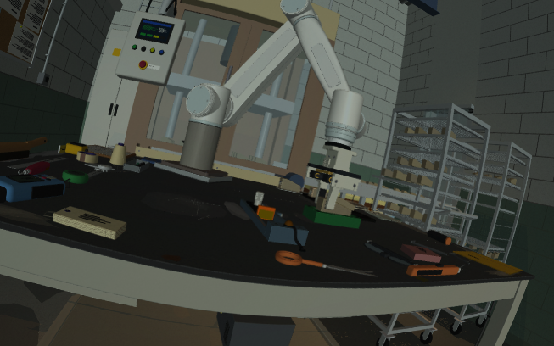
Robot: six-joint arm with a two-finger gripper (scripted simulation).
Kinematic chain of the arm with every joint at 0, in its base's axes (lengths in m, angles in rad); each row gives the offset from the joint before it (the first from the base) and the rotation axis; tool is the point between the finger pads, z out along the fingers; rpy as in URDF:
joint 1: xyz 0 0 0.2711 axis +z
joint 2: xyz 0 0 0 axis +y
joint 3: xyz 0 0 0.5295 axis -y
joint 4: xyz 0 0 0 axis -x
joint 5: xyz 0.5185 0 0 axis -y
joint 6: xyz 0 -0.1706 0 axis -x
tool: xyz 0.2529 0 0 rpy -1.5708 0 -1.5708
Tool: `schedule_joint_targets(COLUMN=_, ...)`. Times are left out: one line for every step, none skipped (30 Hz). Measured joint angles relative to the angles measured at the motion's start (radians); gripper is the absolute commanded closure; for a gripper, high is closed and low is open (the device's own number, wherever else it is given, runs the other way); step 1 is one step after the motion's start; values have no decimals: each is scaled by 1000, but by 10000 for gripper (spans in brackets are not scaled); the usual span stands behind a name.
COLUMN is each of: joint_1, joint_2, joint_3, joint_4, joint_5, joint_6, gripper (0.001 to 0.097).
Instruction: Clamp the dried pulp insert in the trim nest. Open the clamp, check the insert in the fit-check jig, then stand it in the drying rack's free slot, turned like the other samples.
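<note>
The tan pulp insert [340,206] sits on top of the green fit-check jig [332,217], right of the table's middle, and my gripper [329,202] stands over it with its fingers down around the insert's left part. The gripper is open and holds nothing. Left of the jig is the blue-grey trim nest [276,226] with its orange clamp block [266,211] and a black lever at its near end. The nest is empty. Behind the jig, a low rack with tan samples [313,187] is mostly hidden by the gripper.
The table's near edge [227,279] curves just beyond orange-handled scissors [313,261]. An orange utility knife [433,270], a pink block [421,253] and a screwdriver lie right of the jig. A slotted wooden block [89,222] lies near left; wire trolleys [434,172] stand right.
</note>
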Motion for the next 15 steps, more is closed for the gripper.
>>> schedule_joint_targets(joint_1=0, joint_2=0, joint_3=0, joint_4=0, joint_5=0, joint_6=0, gripper=423)
schedule_joint_targets(joint_1=0, joint_2=0, joint_3=0, joint_4=0, joint_5=0, joint_6=0, gripper=423)
schedule_joint_targets(joint_1=0, joint_2=0, joint_3=0, joint_4=0, joint_5=0, joint_6=0, gripper=423)
schedule_joint_targets(joint_1=0, joint_2=0, joint_3=0, joint_4=0, joint_5=0, joint_6=0, gripper=423)
schedule_joint_targets(joint_1=0, joint_2=0, joint_3=0, joint_4=0, joint_5=0, joint_6=0, gripper=423)
schedule_joint_targets(joint_1=0, joint_2=0, joint_3=0, joint_4=0, joint_5=0, joint_6=0, gripper=423)
schedule_joint_targets(joint_1=0, joint_2=0, joint_3=0, joint_4=0, joint_5=0, joint_6=0, gripper=423)
schedule_joint_targets(joint_1=0, joint_2=0, joint_3=0, joint_4=0, joint_5=0, joint_6=0, gripper=423)
schedule_joint_targets(joint_1=0, joint_2=0, joint_3=0, joint_4=0, joint_5=0, joint_6=0, gripper=423)
schedule_joint_targets(joint_1=0, joint_2=0, joint_3=0, joint_4=0, joint_5=0, joint_6=0, gripper=423)
schedule_joint_targets(joint_1=0, joint_2=0, joint_3=0, joint_4=0, joint_5=0, joint_6=0, gripper=438)
schedule_joint_targets(joint_1=0, joint_2=0, joint_3=0, joint_4=0, joint_5=0, joint_6=0, gripper=458)
schedule_joint_targets(joint_1=0, joint_2=0, joint_3=0, joint_4=0, joint_5=0, joint_6=0, gripper=478)
schedule_joint_targets(joint_1=0, joint_2=0, joint_3=0, joint_4=0, joint_5=0, joint_6=0, gripper=498)
schedule_joint_targets(joint_1=0, joint_2=0, joint_3=0, joint_4=0, joint_5=0, joint_6=0, gripper=518)
